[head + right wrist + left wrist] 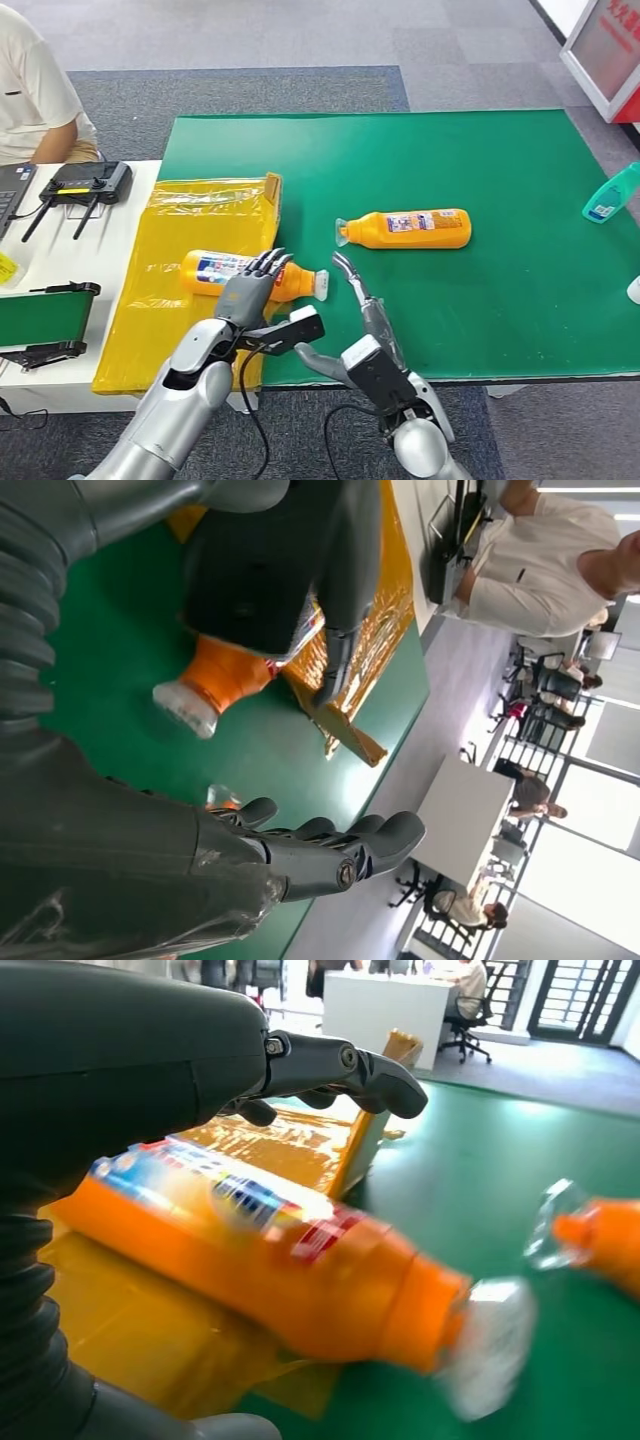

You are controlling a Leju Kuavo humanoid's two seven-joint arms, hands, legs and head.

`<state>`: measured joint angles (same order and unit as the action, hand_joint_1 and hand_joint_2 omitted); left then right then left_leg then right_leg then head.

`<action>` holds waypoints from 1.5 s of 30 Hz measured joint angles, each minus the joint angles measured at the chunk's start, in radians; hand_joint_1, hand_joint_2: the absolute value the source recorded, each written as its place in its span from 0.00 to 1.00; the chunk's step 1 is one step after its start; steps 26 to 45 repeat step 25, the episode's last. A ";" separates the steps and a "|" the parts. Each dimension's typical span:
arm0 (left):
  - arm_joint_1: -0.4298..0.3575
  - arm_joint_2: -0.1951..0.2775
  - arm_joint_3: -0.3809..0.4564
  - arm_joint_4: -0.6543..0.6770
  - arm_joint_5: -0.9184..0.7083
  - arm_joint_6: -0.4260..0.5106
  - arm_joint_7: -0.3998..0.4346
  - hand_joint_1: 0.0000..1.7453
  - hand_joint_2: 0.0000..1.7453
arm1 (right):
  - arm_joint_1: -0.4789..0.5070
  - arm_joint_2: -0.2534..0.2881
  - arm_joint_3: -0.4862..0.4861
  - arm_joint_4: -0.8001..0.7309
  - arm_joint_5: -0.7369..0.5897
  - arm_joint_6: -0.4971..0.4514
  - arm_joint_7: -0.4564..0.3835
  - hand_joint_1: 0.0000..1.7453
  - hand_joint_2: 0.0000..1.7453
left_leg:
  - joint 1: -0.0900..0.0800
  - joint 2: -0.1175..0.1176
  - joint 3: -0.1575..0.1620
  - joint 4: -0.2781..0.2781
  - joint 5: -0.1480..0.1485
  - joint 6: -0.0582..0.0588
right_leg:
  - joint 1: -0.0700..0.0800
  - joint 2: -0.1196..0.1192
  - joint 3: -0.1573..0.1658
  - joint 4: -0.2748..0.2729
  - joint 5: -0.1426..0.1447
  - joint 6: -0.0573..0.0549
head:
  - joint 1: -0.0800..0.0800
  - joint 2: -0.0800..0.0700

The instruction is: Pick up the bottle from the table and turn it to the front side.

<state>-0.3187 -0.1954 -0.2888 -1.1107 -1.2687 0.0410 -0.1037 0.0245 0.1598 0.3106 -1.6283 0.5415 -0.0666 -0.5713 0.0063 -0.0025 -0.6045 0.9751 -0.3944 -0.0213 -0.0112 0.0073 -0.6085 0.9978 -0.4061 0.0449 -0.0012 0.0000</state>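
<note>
1. Green worktop (pixel 490 300) carried everything; yellow plastic sheet (pixel 189 215) lay over its left end, beside a white side table with a black device.
2. Left hand (pixel 247 290) hovered directly over the near orange bottle (pixel 298 282), fingers (pixel 355 1065) bent downward above the label in the left wrist view, apart and closed on nothing; contact with the bottle could not be confirmed.
3. Right hand (pixel 362 300) reached over the bare green mat just beside the bottle's cap, fingers spread, nothing held.
4. Near orange bottle lay on its side, body on the yellow sheet, neck and clear cap (pixel 487 1345) poking onto the green, cap pointing toward the right hand.
5. Second orange bottle (pixel 411 228) lay on its side farther back on the green, cap toward the left, close to the right hand's fingertips.
6. Teal bottle (pixel 607 195) sat at the far right edge, clear of the action.
7. Handling, judged: rigid plastic, smooth glossy label, likely slippery and prone to roll on the slick sheet; weight unknown since fill level was hidden.
8. Best hold, judged: wrap across the wide mid-body over the label, not the tapered neck or small cap, then rotate about the long axis to bring the front face up.
</note>
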 joint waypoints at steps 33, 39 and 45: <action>0.534 0.026 0.025 -0.840 0.919 -0.158 -0.227 0.00 1.00 | 0.142 0.000 -0.130 -0.153 0.000 0.027 0.137 0.00 1.00 | 0.000 0.000 0.000 0.000 -0.003 0.001 | 0.000 0.000 0.001 0.000 -0.004 0.000 | 0.000 0.000; 0.534 0.026 0.025 -0.840 0.919 -0.158 -0.227 0.00 1.00 | 0.142 0.000 -0.130 -0.153 0.000 0.027 0.137 0.00 1.00 | 0.000 0.000 0.000 0.000 -0.003 0.001 | 0.000 0.000 0.001 0.000 -0.004 0.000 | 0.000 0.000; 0.534 0.026 0.025 -0.840 0.919 -0.158 -0.227 0.00 1.00 | 0.142 0.000 -0.130 -0.153 0.000 0.027 0.137 0.00 1.00 | 0.000 0.000 0.000 0.000 -0.003 0.001 | 0.000 0.000 0.001 0.000 -0.004 0.000 | 0.000 0.000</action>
